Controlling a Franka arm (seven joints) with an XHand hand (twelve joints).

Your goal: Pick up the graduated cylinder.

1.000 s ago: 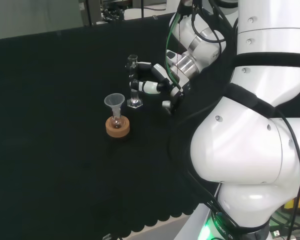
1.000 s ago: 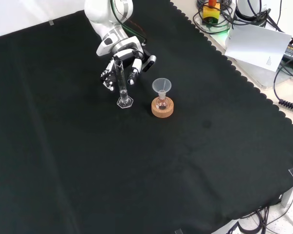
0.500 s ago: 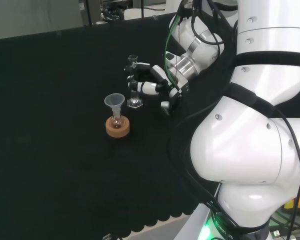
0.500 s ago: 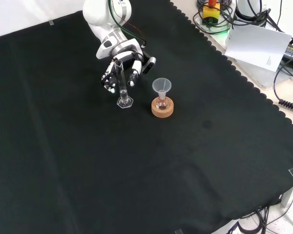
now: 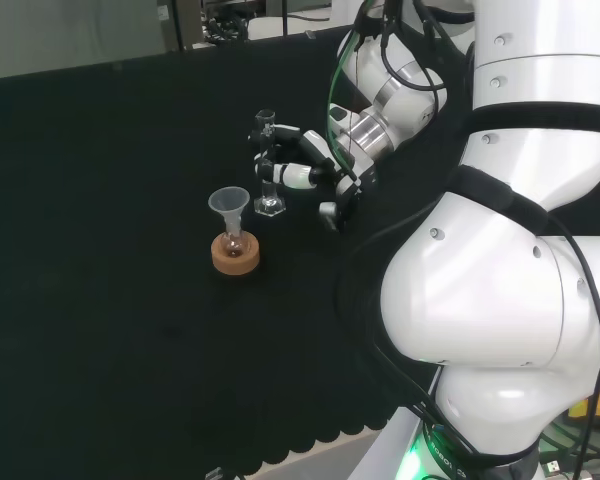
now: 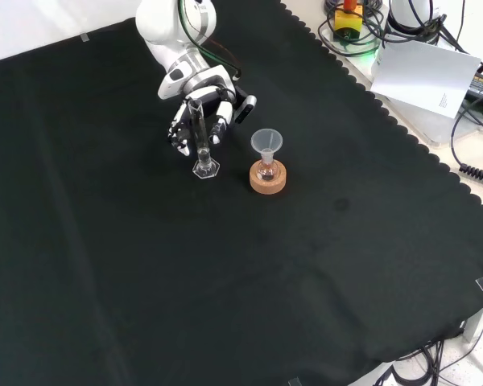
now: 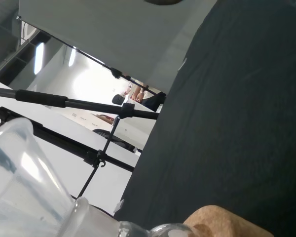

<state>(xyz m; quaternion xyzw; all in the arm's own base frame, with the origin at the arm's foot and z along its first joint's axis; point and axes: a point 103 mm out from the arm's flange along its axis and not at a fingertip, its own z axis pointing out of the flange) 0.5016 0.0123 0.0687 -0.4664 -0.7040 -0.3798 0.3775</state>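
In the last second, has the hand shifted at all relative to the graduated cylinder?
Yes, slightly. In the front view the hand has closed in around the graduated cylinder, whose base has stayed put beside the cork stand.

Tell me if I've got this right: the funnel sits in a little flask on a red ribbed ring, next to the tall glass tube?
Nearly. The ring under the flask is a cork ring, not red and ribbed, as the front view shows. The funnel does sit in the flask, beside the tall glass tube.
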